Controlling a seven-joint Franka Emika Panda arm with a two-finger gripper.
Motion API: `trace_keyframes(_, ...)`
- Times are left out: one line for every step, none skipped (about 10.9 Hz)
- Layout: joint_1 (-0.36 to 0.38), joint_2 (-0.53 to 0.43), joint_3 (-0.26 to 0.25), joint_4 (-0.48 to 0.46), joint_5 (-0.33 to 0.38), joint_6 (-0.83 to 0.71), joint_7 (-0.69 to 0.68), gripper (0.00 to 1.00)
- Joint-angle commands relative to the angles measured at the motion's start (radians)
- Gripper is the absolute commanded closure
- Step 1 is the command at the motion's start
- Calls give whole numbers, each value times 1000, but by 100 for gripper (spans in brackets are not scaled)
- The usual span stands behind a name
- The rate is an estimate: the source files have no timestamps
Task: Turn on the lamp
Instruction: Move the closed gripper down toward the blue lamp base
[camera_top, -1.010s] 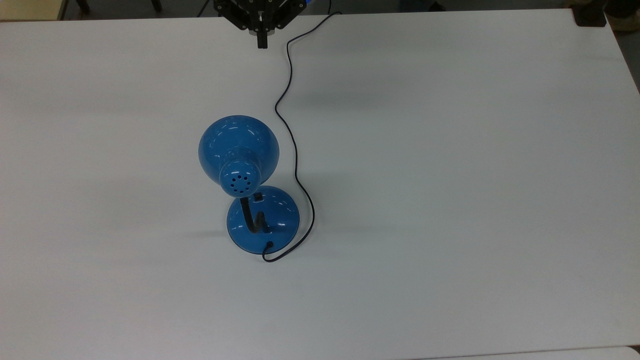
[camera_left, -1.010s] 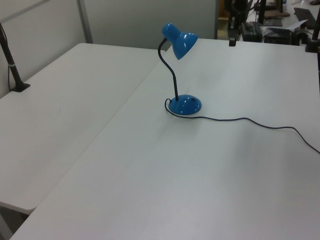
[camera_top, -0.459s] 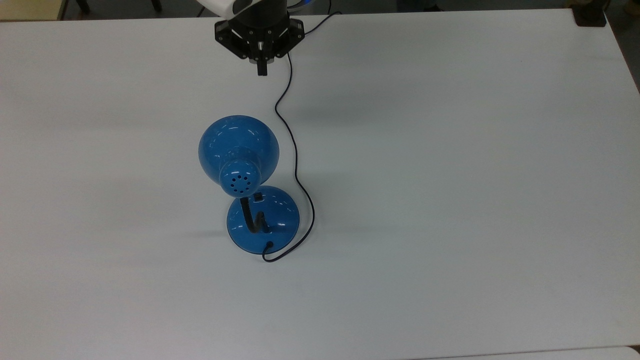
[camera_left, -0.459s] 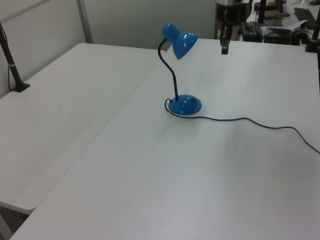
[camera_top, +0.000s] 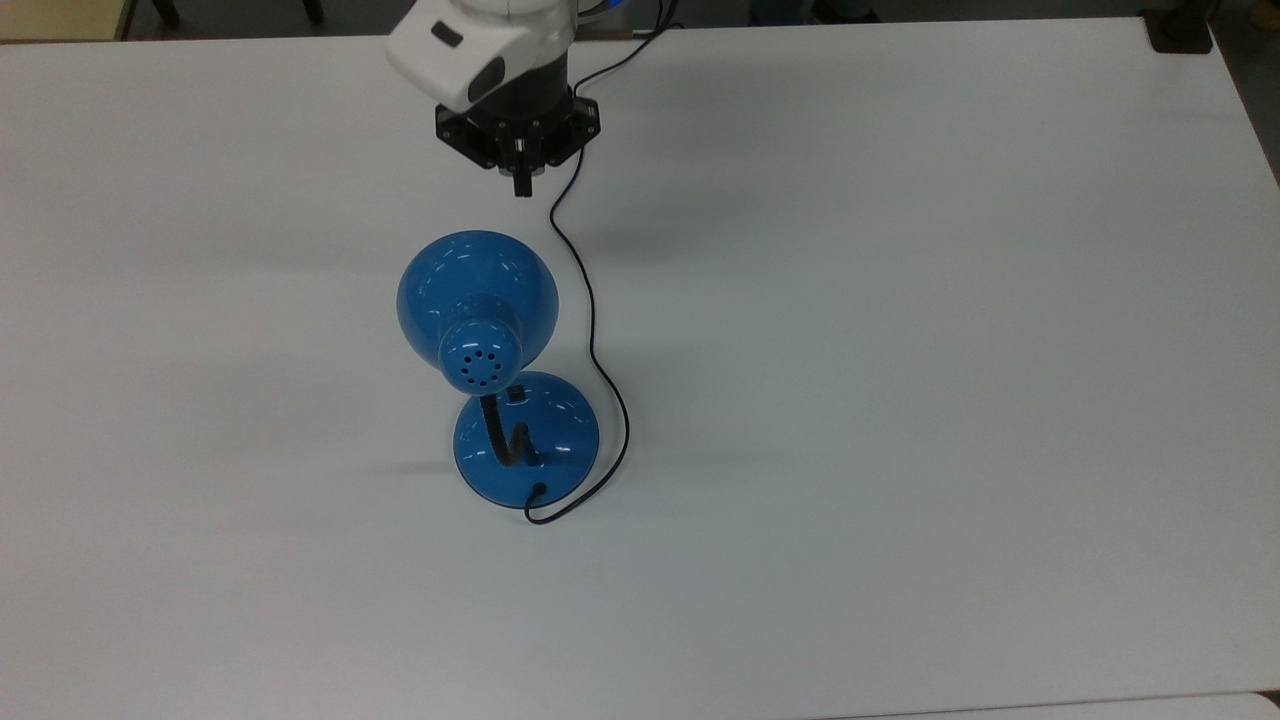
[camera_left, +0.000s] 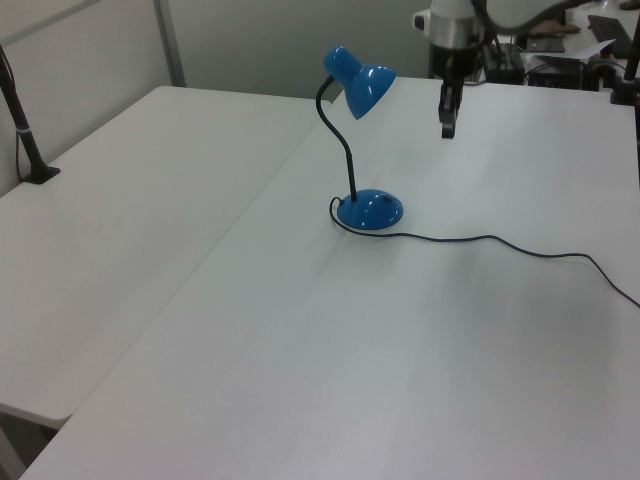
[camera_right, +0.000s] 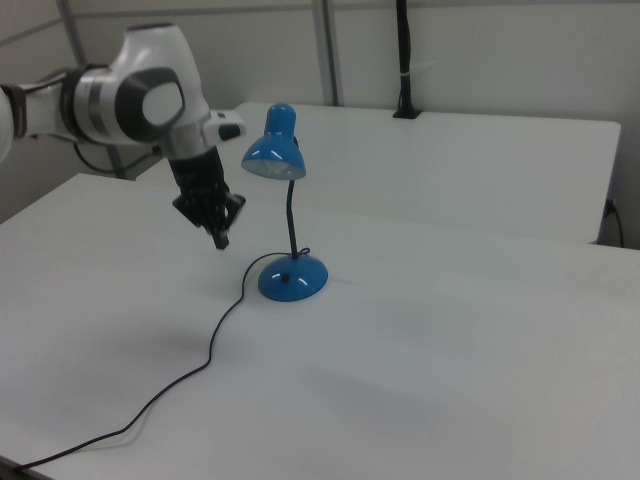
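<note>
The blue lamp stands mid-table with its bell shade (camera_top: 477, 290) leaning over the dome base (camera_top: 545, 445); a small black switch (camera_top: 515, 394) sits on the base just under the shade. The thin black cord (camera_top: 592, 340) runs from the base to the table's top edge in the top view. In the left view I see the lamp (camera_left: 369, 209), and in the right view the lamp (camera_right: 292, 278). My gripper (camera_top: 521, 185) hangs above the table beyond the shade, fingers pressed together, holding nothing; the same gripper (camera_left: 446, 128) hovers to the shade's right in the left view, and the gripper (camera_right: 221, 240) is left of the lamp in the right view.
A second white table (camera_left: 110, 220) adjoins on the left view's left, carrying a black clamped post (camera_left: 25, 135). A dark object (camera_top: 1180, 35) sits at the top view's upper right corner. The cord (camera_right: 200, 360) trails across the table toward the right view's lower left.
My gripper has come in from the table's far edge toward the lamp shade, moving down in the top view and lower in the left view. The lamp and cord have not moved.
</note>
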Motion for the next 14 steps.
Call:
trace_keyframes(-10, -47, -4, -158, 6, 112, -20, 100)
trace_keyframes(-10, -42, -3, -190, 8, 155, -15, 100)
trace_keyframes(-8, -38, -3, -225, 8, 209, -10, 100)
trace_keyframes(-7, -35, -4, -263, 8, 264, -9, 100)
trace_keyframes(-7, -33, -3, -293, 8, 318, -7, 100)
trace_keyframes(-7, -28, -3, -305, 8, 359, -7, 100)
trace_keyframes(-7, -16, -3, -313, 8, 401, -7, 100)
trace_keyframes(-8, -7, -3, -325, 9, 462, -4, 100)
trace_keyframes(-8, 2, -3, -345, 18, 544, -3, 100)
trace_keyframes(-8, 13, -3, -363, 41, 632, -3, 100)
trace_keyframes(-8, 28, -3, -377, 61, 722, -3, 100)
trace_keyframes(-7, 42, -3, -383, 67, 795, 5, 100)
trace_keyframes(-7, 65, -3, -382, 68, 838, 6, 100)
trace_keyframes(-7, 79, -3, -382, 68, 884, 8, 100)
